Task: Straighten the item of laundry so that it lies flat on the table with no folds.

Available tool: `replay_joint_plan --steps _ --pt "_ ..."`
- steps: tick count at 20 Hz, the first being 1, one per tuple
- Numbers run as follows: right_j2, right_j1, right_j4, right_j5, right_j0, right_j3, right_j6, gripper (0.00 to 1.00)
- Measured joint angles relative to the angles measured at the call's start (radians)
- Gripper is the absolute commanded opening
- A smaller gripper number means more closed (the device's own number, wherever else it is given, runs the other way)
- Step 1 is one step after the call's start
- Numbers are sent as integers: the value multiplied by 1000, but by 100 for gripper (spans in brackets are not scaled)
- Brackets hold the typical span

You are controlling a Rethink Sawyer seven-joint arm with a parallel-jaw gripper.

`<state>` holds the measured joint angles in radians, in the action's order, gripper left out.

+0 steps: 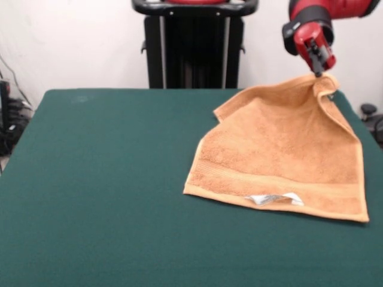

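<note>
Reaching down from upper right, gripper (pixel 318 70) pinches towel (pixel 281 152) corner aloft.

We see a plain white wall (pixel 78 42) behind | dark cables (pixel 13 113) trailing at one edge | black gear (pixel 370 113) at the other | even, soft light

My towel (pixel 281 149) is orange-tan terry cloth, soft and nubby, with a flatter woven band near the hem and a small, slightly shiny white tag (pixel 275 198) at the edge. The table (pixel 102 179) under it has a matt dark green top that looks like felt. My gripper (pixel 318 70) sits below a glossy red shell with black parts, apparently hard plastic.
</note>
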<state>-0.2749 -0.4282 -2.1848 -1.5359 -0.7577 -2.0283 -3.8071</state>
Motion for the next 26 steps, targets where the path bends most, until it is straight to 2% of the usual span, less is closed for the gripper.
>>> replay_joint_plan --steps 13,26 --pt "-4 35 0 -21 -34 1 0 0" --pt "-9 54 3 -21 -105 8 0 0"
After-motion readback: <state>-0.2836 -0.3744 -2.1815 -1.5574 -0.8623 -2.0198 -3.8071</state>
